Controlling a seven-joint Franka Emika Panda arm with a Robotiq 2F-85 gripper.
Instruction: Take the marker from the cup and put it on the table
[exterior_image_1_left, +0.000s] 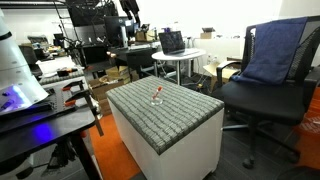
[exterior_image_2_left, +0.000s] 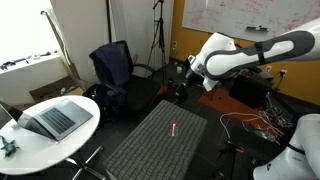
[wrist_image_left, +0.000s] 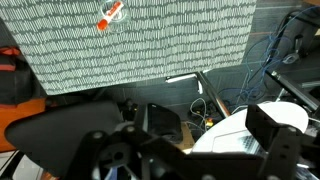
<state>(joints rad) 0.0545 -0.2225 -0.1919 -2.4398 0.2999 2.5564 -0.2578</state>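
Observation:
The red-orange marker (exterior_image_1_left: 157, 92) stands in the faint clear cup (exterior_image_1_left: 157, 99) near the middle of the grey woven top of the white-sided table (exterior_image_1_left: 175, 115). The marker also shows in the other exterior view (exterior_image_2_left: 172, 129) and at the top of the wrist view (wrist_image_left: 110, 14). The table top fills the upper part of the wrist view (wrist_image_left: 180, 40). My gripper (exterior_image_2_left: 189, 70) hangs on the white arm high above and beyond the table's far edge (exterior_image_2_left: 150, 150). It is well clear of the marker. In the wrist view its dark fingers (wrist_image_left: 175, 140) are wide apart and empty.
A round white table with a laptop (exterior_image_2_left: 50, 120) stands beside the block table, also seen in an exterior view (exterior_image_1_left: 178, 52). A black office chair with a blue cloth (exterior_image_1_left: 268, 70) is close to one side. Cables and dark equipment (wrist_image_left: 200, 105) lie on the floor below the gripper.

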